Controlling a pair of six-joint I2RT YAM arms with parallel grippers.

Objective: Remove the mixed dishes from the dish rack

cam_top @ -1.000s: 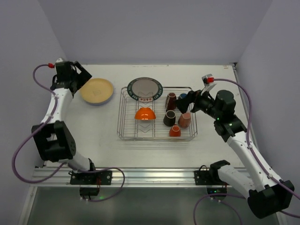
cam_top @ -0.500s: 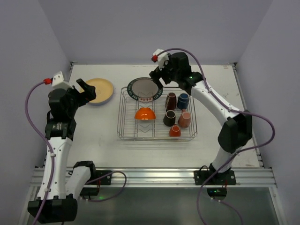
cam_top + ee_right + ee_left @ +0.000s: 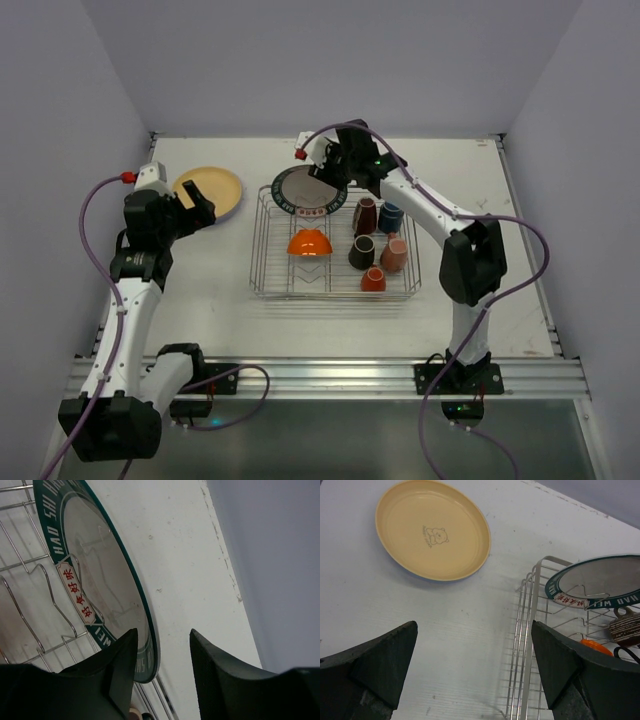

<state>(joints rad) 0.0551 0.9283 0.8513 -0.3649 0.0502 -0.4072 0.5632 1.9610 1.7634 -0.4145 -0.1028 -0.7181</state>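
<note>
The dish rack [image 3: 262,262] holds a dark-rimmed white plate [image 3: 305,187] standing at its back left, an upturned orange bowl [image 3: 310,242] and several mugs: maroon [image 3: 365,215], blue [image 3: 390,214], black [image 3: 361,252]. My right gripper [image 3: 324,172] sits at that plate's upper right rim. In the right wrist view its fingers [image 3: 162,635] straddle the plate's [image 3: 100,570] edge, one over the face, the other still apart from it. My left gripper [image 3: 474,627] hangs open over bare table between the rack [image 3: 530,630] and a yellow plate [image 3: 432,530].
A pink mug [image 3: 394,254] and an orange mug [image 3: 373,280] stand in the rack's right half. The yellow plate [image 3: 208,192] lies on the table left of the rack. The back wall runs just behind the rack.
My right arm swung from the rack's right side over to the dark-rimmed plate, and its jaws narrowed around the rim. My left arm drew back from the yellow plate toward the near side.
</note>
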